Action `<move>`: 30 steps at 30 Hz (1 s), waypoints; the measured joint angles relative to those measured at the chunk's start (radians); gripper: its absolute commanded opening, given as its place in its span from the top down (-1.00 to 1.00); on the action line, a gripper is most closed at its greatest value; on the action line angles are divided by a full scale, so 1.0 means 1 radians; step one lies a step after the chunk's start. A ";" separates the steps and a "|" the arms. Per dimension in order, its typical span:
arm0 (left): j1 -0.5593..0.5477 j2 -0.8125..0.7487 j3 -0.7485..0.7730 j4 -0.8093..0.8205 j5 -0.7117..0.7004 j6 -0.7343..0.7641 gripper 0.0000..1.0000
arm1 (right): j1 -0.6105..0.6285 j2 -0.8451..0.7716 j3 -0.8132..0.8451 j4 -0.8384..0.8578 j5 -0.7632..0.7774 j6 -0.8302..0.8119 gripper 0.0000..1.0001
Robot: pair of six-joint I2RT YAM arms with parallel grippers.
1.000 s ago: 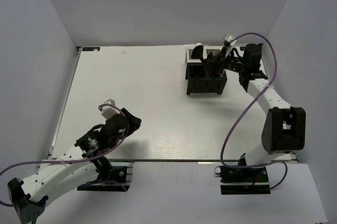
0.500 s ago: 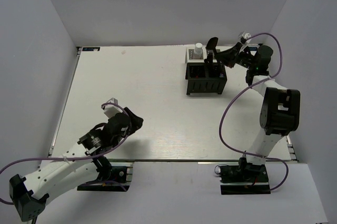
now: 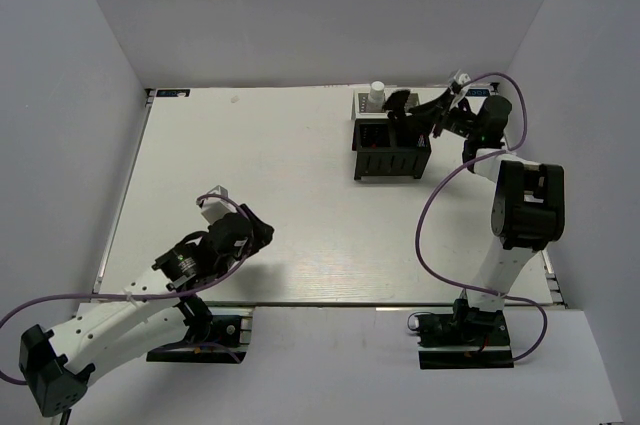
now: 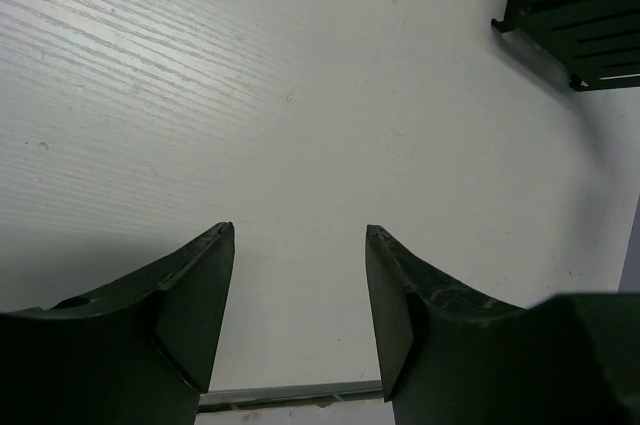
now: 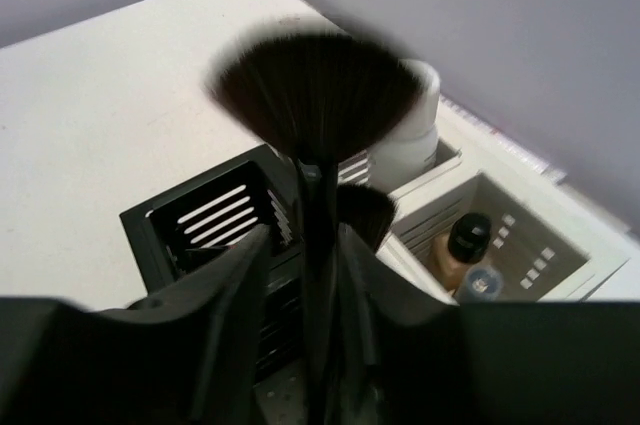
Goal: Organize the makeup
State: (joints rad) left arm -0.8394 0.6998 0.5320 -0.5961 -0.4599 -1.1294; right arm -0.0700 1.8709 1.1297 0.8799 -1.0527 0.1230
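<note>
At the far right corner of the table, my right gripper (image 5: 305, 242) has the fan brush (image 5: 315, 95) standing upright between its fingers, bristles up, over the black mesh organizer (image 5: 200, 220). A second ago that wrist was higher over the compartments and the fan partly hid the white-capped bottle (image 5: 415, 135). Now the arm has drawn back to the right, and the cap shows clear behind the fan. A sliver of gap shows beside the handle on one side, and I am letting go of it. I judge the brush is being seated in its slot — one piece nearly filed.

Close by, a smaller dark brush head (image 5: 365, 210) sits just beside the handle, so backing away should be straight and slow. The white slatted tray (image 5: 520, 245) alongside holds a tan foundation bottle (image 5: 455, 250).

My left gripper (image 4: 300, 275) has hardly moved. Its fingers are spread with nothing between them, low over the bare table (image 4: 300, 95), well apart from the organizer.
</note>
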 measured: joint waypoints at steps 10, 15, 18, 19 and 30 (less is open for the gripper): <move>0.000 0.047 0.000 0.021 0.000 0.009 -0.32 | -0.026 -0.012 -0.074 0.007 0.000 -0.010 -0.01; 0.000 0.064 0.000 0.035 -0.001 0.023 -0.39 | -0.040 -0.082 -0.069 -0.020 0.007 -0.003 0.02; 0.000 0.065 0.004 0.034 -0.005 0.030 -0.82 | -0.035 -0.138 0.028 -0.245 0.039 -0.083 -0.19; 0.000 0.067 0.008 0.033 -0.011 0.029 -0.87 | -0.032 -0.141 0.081 -0.368 0.065 -0.130 -0.43; 0.000 0.134 0.093 0.076 -0.059 0.092 -0.96 | 0.155 -0.364 0.161 -1.056 0.402 -0.351 -0.78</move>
State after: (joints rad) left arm -0.8394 0.8337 0.6247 -0.5201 -0.5186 -1.0370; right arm 0.0853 1.5074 1.2903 -0.1764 -0.6510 -0.2276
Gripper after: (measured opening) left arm 0.981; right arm 0.888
